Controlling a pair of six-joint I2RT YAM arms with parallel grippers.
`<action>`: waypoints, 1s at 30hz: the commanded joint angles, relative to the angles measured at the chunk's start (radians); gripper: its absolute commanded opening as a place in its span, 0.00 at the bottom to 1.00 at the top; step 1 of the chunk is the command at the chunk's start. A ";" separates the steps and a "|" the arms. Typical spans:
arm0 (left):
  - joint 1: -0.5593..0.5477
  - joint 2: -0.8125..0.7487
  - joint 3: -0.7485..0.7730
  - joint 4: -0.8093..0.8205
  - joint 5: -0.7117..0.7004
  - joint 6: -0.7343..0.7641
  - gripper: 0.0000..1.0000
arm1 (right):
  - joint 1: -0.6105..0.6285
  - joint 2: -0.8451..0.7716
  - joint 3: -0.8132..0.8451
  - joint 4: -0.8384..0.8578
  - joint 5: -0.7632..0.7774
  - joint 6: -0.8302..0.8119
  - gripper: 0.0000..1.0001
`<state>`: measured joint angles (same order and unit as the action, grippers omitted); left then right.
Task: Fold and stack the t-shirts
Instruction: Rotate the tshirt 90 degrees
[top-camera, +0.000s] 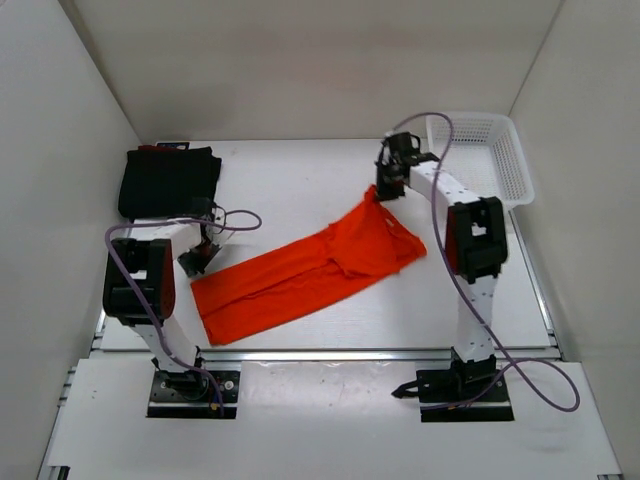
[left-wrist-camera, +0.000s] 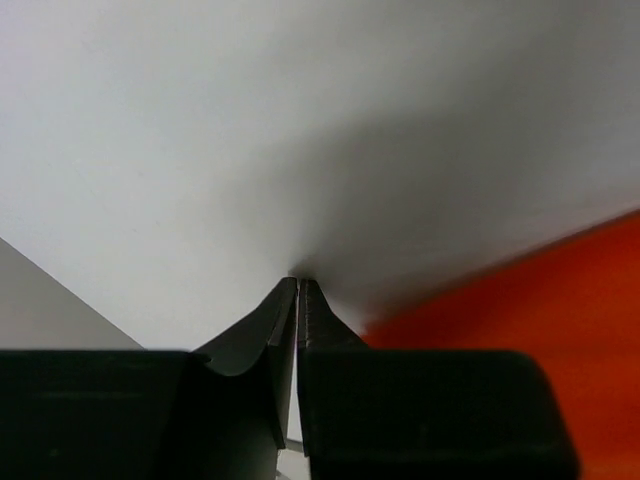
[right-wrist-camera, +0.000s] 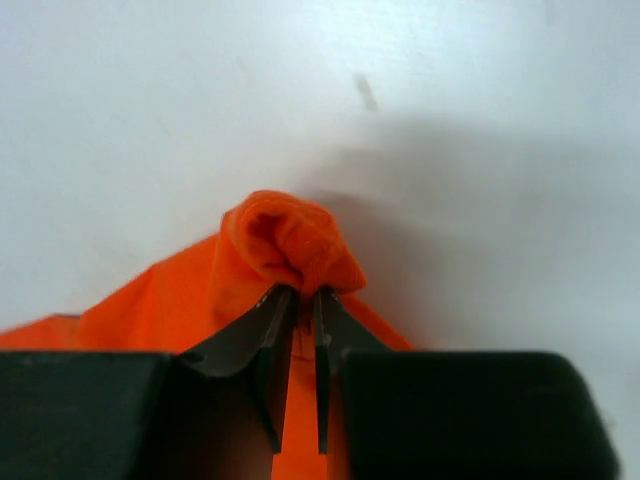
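Observation:
The orange t-shirt (top-camera: 300, 275) lies spread in a long diagonal strip across the table, from near left to far right. My right gripper (top-camera: 385, 188) is at its far right tip and is shut on a bunched fold of the orange cloth (right-wrist-camera: 290, 235), which puffs out past the fingertips (right-wrist-camera: 298, 292). My left gripper (top-camera: 193, 262) sits at the shirt's far left corner. In the left wrist view its jaws (left-wrist-camera: 298, 283) are pressed together over bare white table, with the orange cloth (left-wrist-camera: 540, 290) just to their right and none seen between them. A black t-shirt (top-camera: 170, 182) lies folded at the far left, with a dark red sliver (top-camera: 148, 148) at its far edge.
A white mesh basket (top-camera: 510, 165) stands at the far right corner, just behind the right arm. White walls close in the table on the left, right and back. Purple cables loop off both arms.

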<state>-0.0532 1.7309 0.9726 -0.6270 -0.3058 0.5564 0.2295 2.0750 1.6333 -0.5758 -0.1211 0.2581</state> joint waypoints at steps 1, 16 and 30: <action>0.029 -0.063 -0.031 -0.076 0.011 -0.010 0.17 | 0.028 0.181 0.347 -0.037 0.031 -0.021 0.11; 0.044 -0.057 -0.048 -0.134 0.030 -0.122 0.27 | -0.079 0.090 0.475 -0.116 0.045 0.001 0.38; 0.036 -0.074 -0.058 -0.135 0.022 -0.136 0.35 | -0.058 0.140 0.225 -0.054 0.009 0.172 0.35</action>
<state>-0.0170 1.6756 0.9096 -0.7605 -0.3225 0.4435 0.1459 2.1815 1.7710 -0.6250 -0.1104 0.3973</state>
